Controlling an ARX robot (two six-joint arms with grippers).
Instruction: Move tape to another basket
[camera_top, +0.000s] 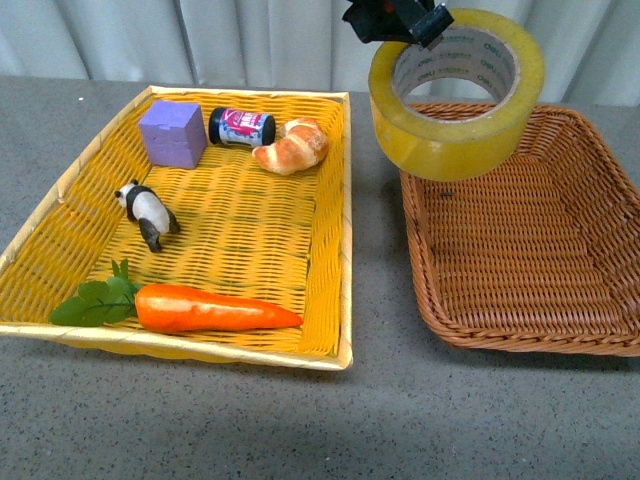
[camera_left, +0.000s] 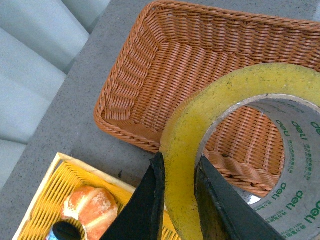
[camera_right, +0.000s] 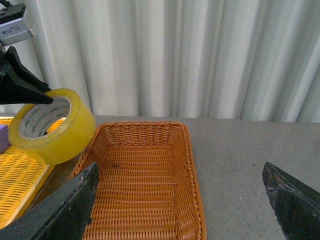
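My left gripper (camera_top: 405, 25) is shut on the rim of the tape (camera_top: 455, 95), a wide yellowish roll with a pale printed core. It holds the roll in the air above the far-left corner of the brown wicker basket (camera_top: 600, 345). In the left wrist view the fingers (camera_left: 150, 200) pinch the roll's wall (camera_left: 182, 150) over the basket's rim (camera_left: 125, 127). The right wrist view shows the tape (camera_right: 60, 132) hanging beside the empty brown basket (camera_right: 145, 132). My right gripper (camera_right: 180, 200) is open and empty raised at that basket's near side.
A yellow woven tray (camera_top: 330, 355) at the left holds a purple cube (camera_top: 172, 132), a small dark jar (camera_top: 241, 127), a croissant (camera_top: 293, 146), a panda figure (camera_top: 148, 212) and a carrot (camera_top: 210, 308). Grey tabletop (camera_top: 380, 420) lies around both baskets; a curtain hangs behind.
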